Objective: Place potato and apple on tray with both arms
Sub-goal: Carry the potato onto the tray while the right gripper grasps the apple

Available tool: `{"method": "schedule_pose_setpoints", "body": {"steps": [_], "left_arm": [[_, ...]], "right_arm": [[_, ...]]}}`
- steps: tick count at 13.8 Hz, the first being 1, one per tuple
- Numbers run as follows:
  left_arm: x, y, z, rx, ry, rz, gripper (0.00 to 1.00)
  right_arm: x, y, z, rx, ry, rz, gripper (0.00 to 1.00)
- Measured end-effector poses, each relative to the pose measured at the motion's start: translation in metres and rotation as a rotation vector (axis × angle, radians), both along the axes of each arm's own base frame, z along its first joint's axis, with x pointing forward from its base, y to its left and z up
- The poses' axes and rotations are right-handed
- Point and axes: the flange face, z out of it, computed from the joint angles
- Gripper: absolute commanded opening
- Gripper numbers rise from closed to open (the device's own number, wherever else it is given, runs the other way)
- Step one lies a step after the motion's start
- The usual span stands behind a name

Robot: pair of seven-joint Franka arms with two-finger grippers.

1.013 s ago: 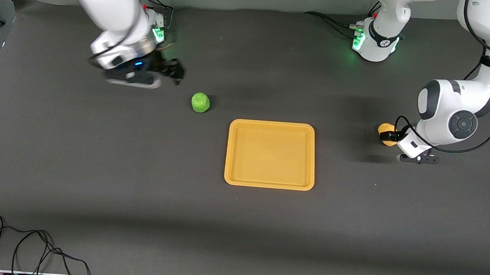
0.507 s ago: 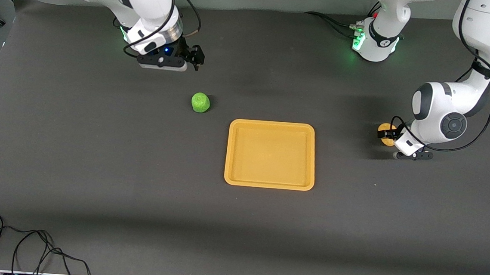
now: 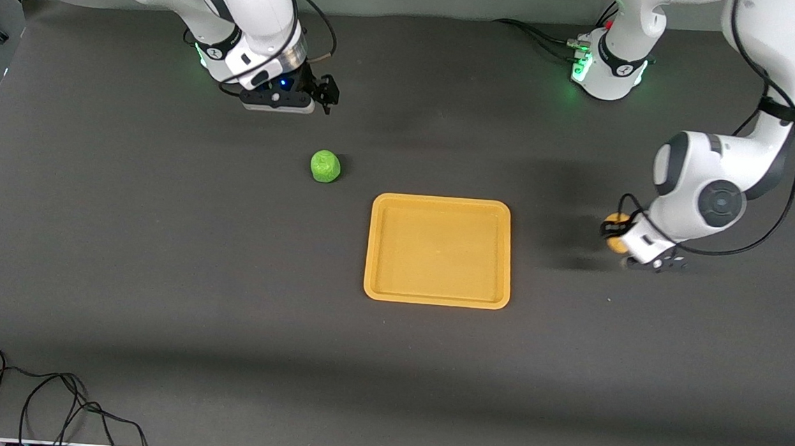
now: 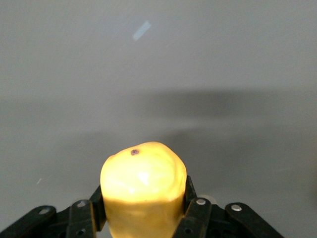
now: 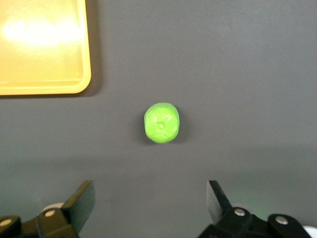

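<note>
The yellow-tan potato (image 3: pixel 612 241) (image 4: pixel 143 178) sits between the black fingers of my left gripper (image 3: pixel 617 233) (image 4: pixel 143 210), which is shut on it, low over the table beside the tray toward the left arm's end. The yellow-orange tray (image 3: pixel 370 249) (image 5: pixel 49 88) lies empty at the table's middle. The bright green apple (image 3: pixel 325 166) (image 5: pixel 161 122) rests on the table, farther from the front camera than the tray's corner on the right arm's side. My right gripper (image 3: pixel 324 96) (image 5: pixel 148 203) hangs open above the table close to the apple, nothing between its fingers.
Both arm bases (image 3: pixel 608 66) glow green along the table's edge farthest from the front camera. A loose black cable (image 3: pixel 42 397) lies at the near corner toward the right arm's end. Dark bare table surrounds the tray.
My left gripper has shut on the potato and shifted it a little toward the front camera and the tray. The right arm swung round and its open gripper settled near the apple.
</note>
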Motion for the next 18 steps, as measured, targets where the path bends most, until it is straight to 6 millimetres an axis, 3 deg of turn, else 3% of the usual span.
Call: {"method": "schedule_pose_setpoints", "body": {"steps": [1, 3, 5, 7, 9, 12, 13, 14, 15, 17, 18], "left_arm": [[0.005, -0.040, 0.015, -0.001, -0.023, -0.021, 0.23], [0.000, -0.107, 0.015, -0.007, -0.034, -0.063, 0.23], [-0.005, -0.152, -0.003, -0.007, -0.021, -0.078, 0.23], [-0.005, -0.185, -0.022, -0.005, -0.008, -0.083, 0.24], [-0.007, -0.207, -0.038, -0.002, 0.005, -0.097, 0.29], [-0.004, -0.220, -0.048, -0.010, -0.007, -0.084, 0.31], [-0.002, -0.224, -0.051, -0.014, -0.010, -0.079, 0.38], [0.000, -0.228, -0.054, -0.017, -0.010, -0.078, 0.56], [0.001, -0.232, -0.056, -0.020, -0.010, -0.081, 0.64], [-0.001, -0.237, -0.061, -0.020, -0.004, -0.089, 0.69], [-0.001, -0.238, -0.063, -0.018, -0.001, -0.091, 0.77]], "right_arm": [[-0.004, -0.004, -0.018, 0.001, -0.005, 0.000, 1.00], [-0.005, -0.006, -0.051, 0.000, -0.008, -0.002, 1.00], [0.000, -0.002, -0.082, 0.003, -0.016, -0.004, 1.00], [0.002, -0.001, -0.116, 0.011, -0.031, -0.006, 1.00], [0.001, -0.002, -0.148, 0.019, -0.046, -0.007, 1.00], [0.001, -0.004, -0.183, 0.013, -0.046, -0.009, 1.00], [0.001, -0.005, -0.191, 0.012, -0.047, -0.009, 1.00], [0.001, -0.005, -0.197, 0.011, -0.048, -0.010, 1.00], [0.001, -0.006, -0.204, 0.009, -0.047, -0.010, 0.94], [0.000, -0.007, -0.213, 0.006, -0.046, -0.011, 0.65], [0.000, -0.008, -0.216, 0.006, -0.046, -0.011, 0.57]]}}
